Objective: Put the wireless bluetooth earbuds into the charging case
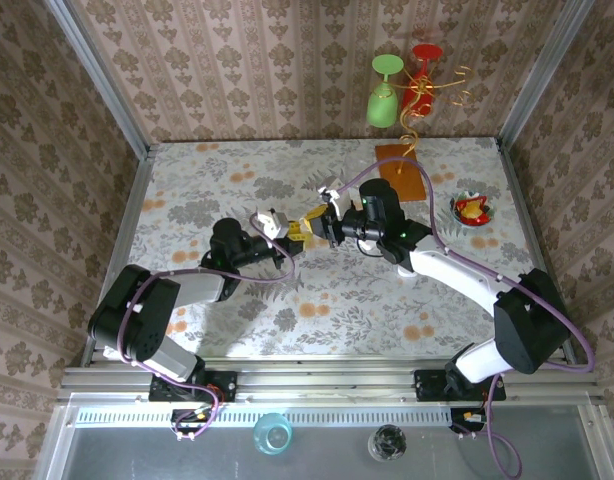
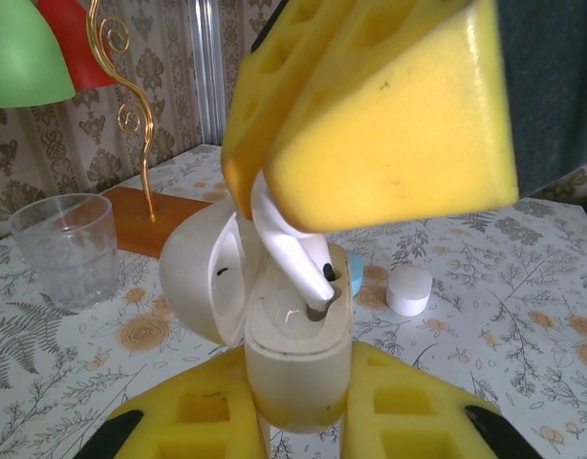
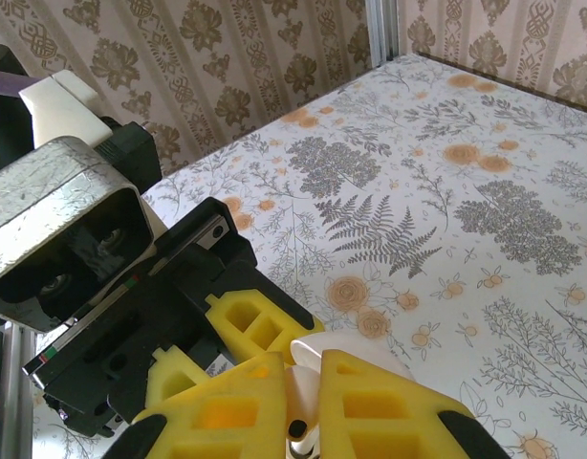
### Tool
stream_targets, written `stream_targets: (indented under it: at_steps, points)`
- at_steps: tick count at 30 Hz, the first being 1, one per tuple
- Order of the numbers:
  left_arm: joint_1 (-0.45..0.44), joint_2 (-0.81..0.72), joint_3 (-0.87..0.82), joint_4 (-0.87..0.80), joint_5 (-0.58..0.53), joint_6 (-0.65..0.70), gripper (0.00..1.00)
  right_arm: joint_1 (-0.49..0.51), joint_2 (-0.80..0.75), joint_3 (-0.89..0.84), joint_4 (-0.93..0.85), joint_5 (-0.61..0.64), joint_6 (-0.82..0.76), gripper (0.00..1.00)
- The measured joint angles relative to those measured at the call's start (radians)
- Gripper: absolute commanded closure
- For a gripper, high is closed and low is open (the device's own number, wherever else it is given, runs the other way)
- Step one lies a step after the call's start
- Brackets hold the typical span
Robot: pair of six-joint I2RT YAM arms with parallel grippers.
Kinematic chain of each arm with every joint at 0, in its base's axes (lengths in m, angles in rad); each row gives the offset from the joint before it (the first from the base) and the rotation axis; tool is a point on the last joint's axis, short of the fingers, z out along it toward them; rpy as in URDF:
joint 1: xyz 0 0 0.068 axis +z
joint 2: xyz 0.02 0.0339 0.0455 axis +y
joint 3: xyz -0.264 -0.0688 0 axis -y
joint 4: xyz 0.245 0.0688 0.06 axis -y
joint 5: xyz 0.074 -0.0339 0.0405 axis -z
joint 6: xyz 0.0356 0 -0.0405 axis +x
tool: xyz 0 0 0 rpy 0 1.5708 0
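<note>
**A:** What is made out from above?

**B:** The left arm [image 1: 187, 285] and the right arm [image 1: 457, 275] are seen meeting tip to tip over the middle of the tabletop [image 1: 237, 180]. What is held between them is too small to be told there.

**A:** And from the left wrist?

**B:** The charging case [image 2: 292, 368] is gripped by the left jaws, which are closed on its lower body. It is held upright, clear of the tabletop, with the lid swung back to the left so that the sockets are offered upward. An earbud [image 2: 292, 251] is pinched from above by the right jaws. It is tilted, and its lower end is set at the mouth of a socket. It is judged not yet seated. A small white disc [image 2: 409, 290] and a teal piece [image 2: 355, 272] lie on the tabletop behind the case. A glass tumbler [image 2: 64, 244] stands well apart at the left.

**A:** And from the right wrist?

**B:** The right jaws are shown closed on the white earbud [image 3: 301, 397]. The yellow pads of the left jaws and the left wrist's camera housing [image 3: 64, 229] are seen just beyond. The case is probably held in the air so that socket and earbud can be lined up by both arms. The earbud's tilt is expected to need matching to the socket before it is pressed home.
</note>
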Motion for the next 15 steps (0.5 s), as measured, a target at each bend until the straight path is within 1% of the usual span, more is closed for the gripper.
stream_targets:
  at_steps: [7,15]
  points:
    - [0.004,0.000,0.000,0.018,0.007,-0.039,1.00,0.002,0.000,-0.001,0.008,-0.001,-0.001,0.84]
    - [0.015,0.000,-0.001,0.032,0.023,-0.073,1.00,0.005,-0.003,-0.013,0.037,0.000,-0.018,0.85]
